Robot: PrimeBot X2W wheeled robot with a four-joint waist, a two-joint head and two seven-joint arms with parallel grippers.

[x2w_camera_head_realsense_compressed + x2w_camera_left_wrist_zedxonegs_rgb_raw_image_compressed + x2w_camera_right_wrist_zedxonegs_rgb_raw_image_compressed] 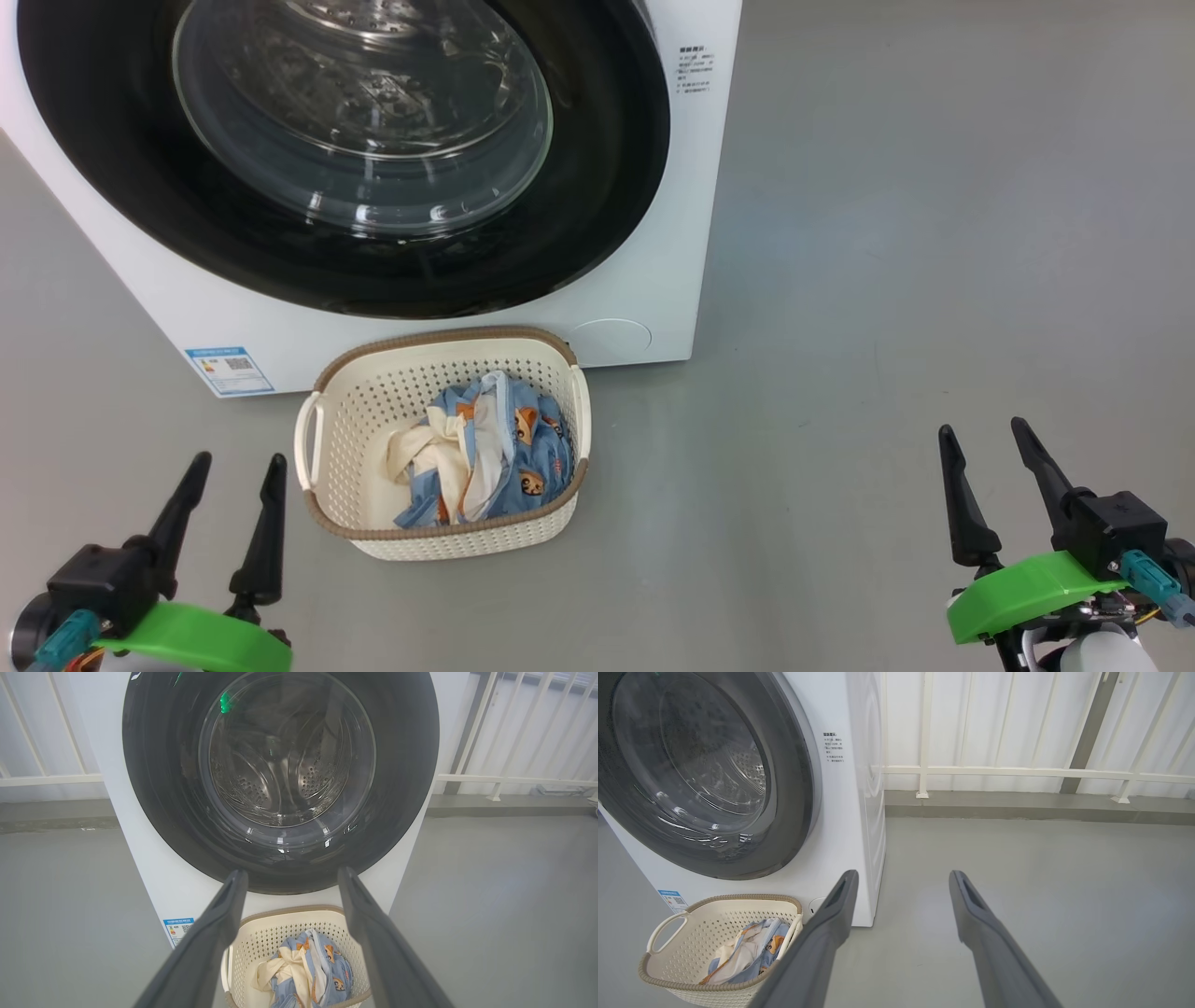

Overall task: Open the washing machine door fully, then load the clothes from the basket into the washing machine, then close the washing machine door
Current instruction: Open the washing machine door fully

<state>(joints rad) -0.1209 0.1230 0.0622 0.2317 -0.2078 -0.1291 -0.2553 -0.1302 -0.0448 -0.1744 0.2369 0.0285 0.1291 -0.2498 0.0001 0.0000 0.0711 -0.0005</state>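
Behind the basket [439, 343], the shut door [140, 215] faces the left end effector [239, 459], nearer than the right end effector [982, 427]; both gape empty.

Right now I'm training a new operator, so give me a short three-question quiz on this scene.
1. True or false: the door is shut.
2. What holds the clothes?
3. Fill in: the left gripper and right gripper are both ____.
Key: 1 true; 2 the basket; 3 open.
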